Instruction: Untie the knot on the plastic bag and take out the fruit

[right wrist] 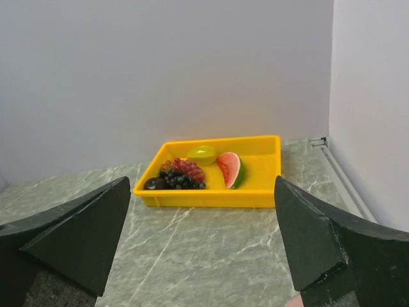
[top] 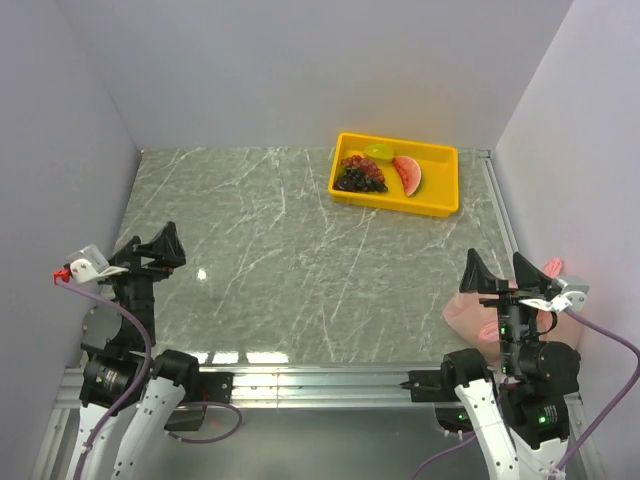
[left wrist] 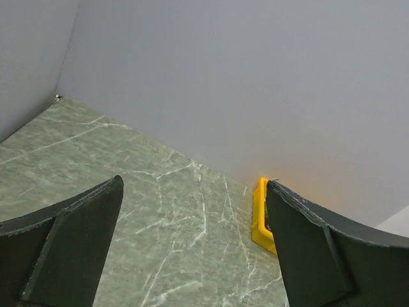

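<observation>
The pink plastic bag [top: 462, 312] lies crumpled at the table's near right edge, mostly hidden under my right gripper and arm. Its knot and any fruit inside it do not show. A sliver of pink [right wrist: 294, 302] shows at the bottom of the right wrist view. My right gripper [top: 498, 272] is open and empty above the bag, facing the tray, and also shows in the right wrist view [right wrist: 202, 180]. My left gripper [top: 148, 246] is open and empty at the near left, far from the bag; it also shows in the left wrist view [left wrist: 193, 182].
A yellow tray [top: 444, 180] stands at the back right and shows in both wrist views [right wrist: 204, 195] [left wrist: 261, 217]. It holds a yellow-green fruit [right wrist: 202, 153], a watermelon slice [right wrist: 230, 169] and dark and red grape bunches [right wrist: 179, 176]. Walls close in the left, back and right.
</observation>
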